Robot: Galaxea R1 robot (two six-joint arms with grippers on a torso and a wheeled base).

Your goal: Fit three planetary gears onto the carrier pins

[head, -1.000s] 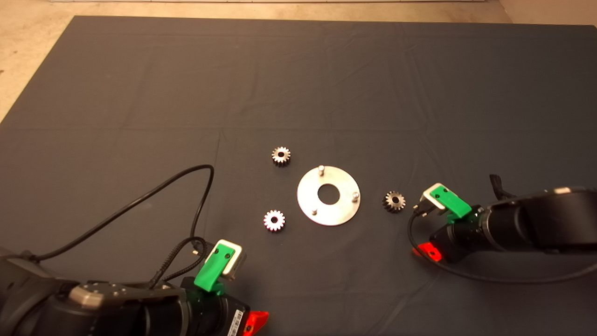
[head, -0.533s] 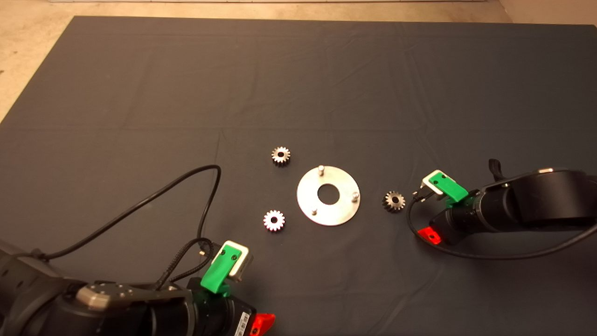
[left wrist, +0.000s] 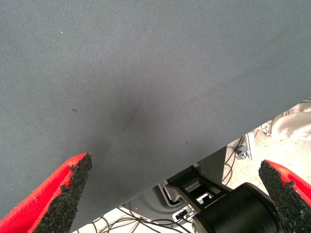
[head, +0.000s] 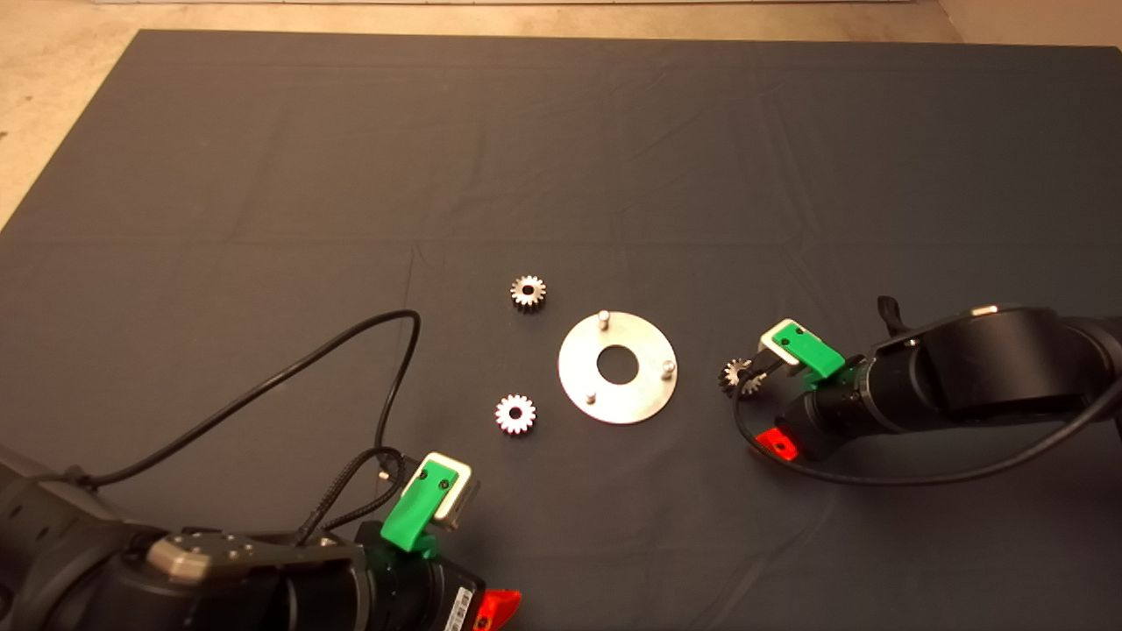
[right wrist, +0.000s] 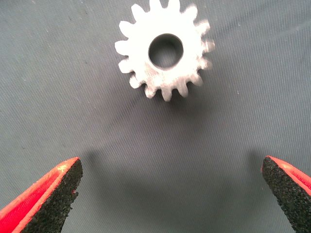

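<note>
- Since one second ago, head view: right gripper (head: pixel 761 412) advanced toward the disc (head: pixel 617 366), now crowding the gear at 3 o'clock (head: pixel 733 375); left gripper (head: pixel 478 561) crept slightly inward at the lower edge. Gears and disc unmoved.
- Head view: three carrier pins (head: pixel 603 317) upright on the disc at roughly 12, 3 and 7 o'clock, all bare. No gear installed yet.
- Remaining planetary gears flat on the mat (head: pixel 263 175): one at 10 o'clock (head: pixel 528 292), one at 8 o'clock (head: pixel 515 414), both just beside the disc rim, not touching. Probably staged close to keep transfers short.
- Left wrist view: fingers (left wrist: pixel 63 194) spread wide, nothing between them; mat and its edge visible, with floor, cables and black equipment beyond. Judged idle, waiting.
- Right wrist view: fingers (right wrist: pixel 48 199) spread wide, nothing gripped; gear lying flat ahead of the tips, bore up, not yet between the pads.
- Judgement: wide opening suits straddling the tooth tips; flat pose keeps the bore vertical for the pin.
</note>
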